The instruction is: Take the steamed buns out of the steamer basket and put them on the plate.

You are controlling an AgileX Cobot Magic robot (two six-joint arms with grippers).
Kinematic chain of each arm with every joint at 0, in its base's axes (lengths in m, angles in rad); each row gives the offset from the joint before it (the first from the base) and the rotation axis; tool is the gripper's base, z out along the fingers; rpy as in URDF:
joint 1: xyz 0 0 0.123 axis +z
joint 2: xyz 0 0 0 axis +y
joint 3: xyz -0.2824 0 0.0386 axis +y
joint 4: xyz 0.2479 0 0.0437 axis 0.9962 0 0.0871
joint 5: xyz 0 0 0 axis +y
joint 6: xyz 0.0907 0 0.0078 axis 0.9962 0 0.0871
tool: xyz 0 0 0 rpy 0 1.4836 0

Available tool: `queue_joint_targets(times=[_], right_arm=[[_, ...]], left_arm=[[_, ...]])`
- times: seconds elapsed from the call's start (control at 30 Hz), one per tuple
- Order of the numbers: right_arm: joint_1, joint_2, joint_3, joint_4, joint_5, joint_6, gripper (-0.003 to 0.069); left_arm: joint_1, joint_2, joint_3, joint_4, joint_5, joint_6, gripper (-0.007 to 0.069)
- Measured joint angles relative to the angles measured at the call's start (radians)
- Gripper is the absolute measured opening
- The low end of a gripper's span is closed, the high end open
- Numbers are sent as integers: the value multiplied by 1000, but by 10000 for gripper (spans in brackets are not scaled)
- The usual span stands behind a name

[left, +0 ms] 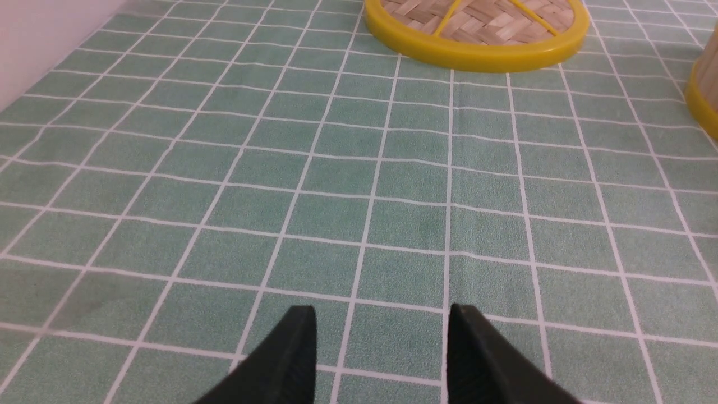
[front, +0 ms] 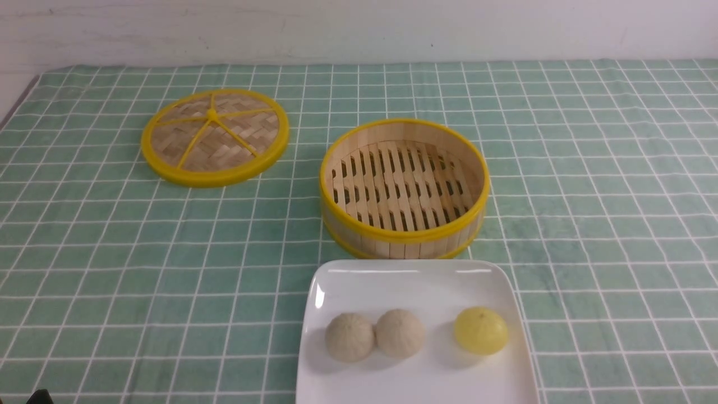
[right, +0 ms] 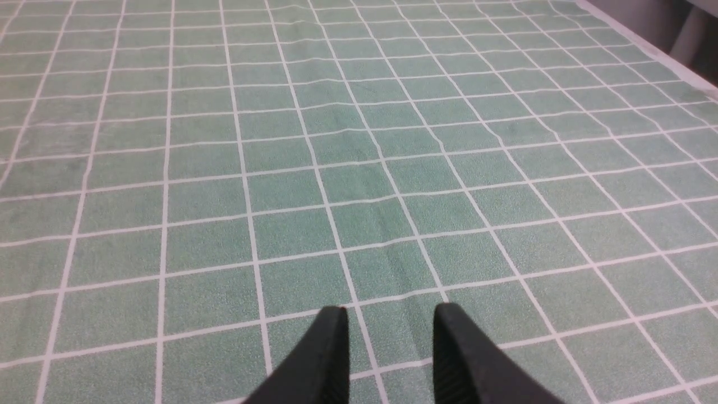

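Observation:
Three steamed buns lie on the white square plate (front: pixel 415 283) at the front centre: two pale beige buns (front: pixel 349 336) (front: pixel 400 333) touching each other, and a yellow bun (front: pixel 481 330) to their right. The bamboo steamer basket (front: pixel 404 188) stands just behind the plate and holds nothing; a bit of its wall shows in the left wrist view (left: pixel 705 84). My left gripper (left: pixel 381 317) is open and empty above bare cloth. My right gripper (right: pixel 391 314) is open and empty above bare cloth. Only a tiny black tip of my left gripper shows in the front view, at the bottom left corner.
The flat woven lid (front: pixel 215 136) with yellow rim and spokes lies at the back left, also in the left wrist view (left: pixel 477 28). A green checked cloth (front: pixel 589 185) covers the table. The cloth's right edge shows in the right wrist view (right: pixel 662 56).

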State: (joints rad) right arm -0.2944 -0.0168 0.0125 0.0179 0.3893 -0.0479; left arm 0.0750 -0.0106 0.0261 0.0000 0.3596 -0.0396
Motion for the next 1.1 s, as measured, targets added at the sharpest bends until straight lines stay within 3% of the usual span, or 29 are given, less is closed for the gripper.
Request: queue_joint_targets(times=[0.3, 0.6, 0.87, 1.1], right_arm=[[41, 0, 0, -2, 0, 0, 239], [268, 0, 0, 33, 0, 10, 239], [498, 0, 0, 34, 3, 167, 239], [563, 0, 0, -25, 2, 191, 239]], left_arm=[[0, 0, 0, 0, 0, 0, 347], [0, 0, 0, 0, 0, 0, 347], [0, 0, 0, 0, 0, 0, 347], [0, 0, 0, 0, 0, 0, 347]])
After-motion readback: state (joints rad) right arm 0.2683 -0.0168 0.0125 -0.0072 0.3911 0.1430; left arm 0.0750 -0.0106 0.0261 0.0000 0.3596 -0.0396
